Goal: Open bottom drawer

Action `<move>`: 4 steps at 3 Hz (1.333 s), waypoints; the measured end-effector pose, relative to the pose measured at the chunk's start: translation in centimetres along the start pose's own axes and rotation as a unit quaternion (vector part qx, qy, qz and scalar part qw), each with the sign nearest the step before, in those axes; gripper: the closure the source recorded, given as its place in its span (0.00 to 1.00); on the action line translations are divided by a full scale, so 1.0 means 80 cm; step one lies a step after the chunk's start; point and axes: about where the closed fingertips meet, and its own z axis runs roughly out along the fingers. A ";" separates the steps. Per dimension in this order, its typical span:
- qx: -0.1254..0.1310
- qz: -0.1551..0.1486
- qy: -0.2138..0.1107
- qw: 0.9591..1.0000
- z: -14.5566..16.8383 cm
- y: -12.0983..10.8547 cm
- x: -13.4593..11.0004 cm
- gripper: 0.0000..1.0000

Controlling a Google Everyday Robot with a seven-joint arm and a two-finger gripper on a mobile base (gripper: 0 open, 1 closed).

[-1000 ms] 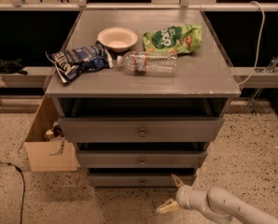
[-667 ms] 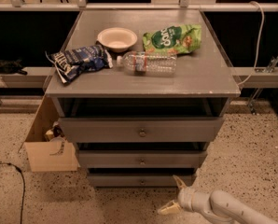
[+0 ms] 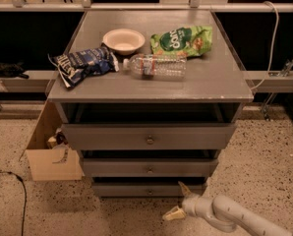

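Observation:
The grey cabinet (image 3: 151,85) has three drawers. The bottom drawer (image 3: 122,190) is the lowest one, a flat grey front with a small round knob (image 3: 150,191) at its centre; a dark gap shows above it. My gripper (image 3: 179,201) is low at the bottom right of the view, just right of and slightly below the bottom drawer's front. Its two pale fingers (image 3: 185,188) are spread apart and hold nothing. The upper finger points toward the drawer's right part, and it is apart from the knob.
On the cabinet top lie a white bowl (image 3: 123,40), a green snack bag (image 3: 182,40), a blue chip bag (image 3: 82,64) and a plastic bottle (image 3: 155,65). An open cardboard box (image 3: 50,156) stands on the floor at the cabinet's left. A black cable (image 3: 18,186) runs on the floor.

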 end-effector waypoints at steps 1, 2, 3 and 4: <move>0.003 -0.004 0.010 1.000 0.025 -0.016 0.010 0.00; 0.009 -0.019 0.028 0.999 0.051 -0.047 0.013 0.00; 0.017 -0.040 0.049 0.998 0.073 -0.073 0.016 0.00; 0.019 -0.043 0.053 0.997 0.072 -0.073 0.017 0.00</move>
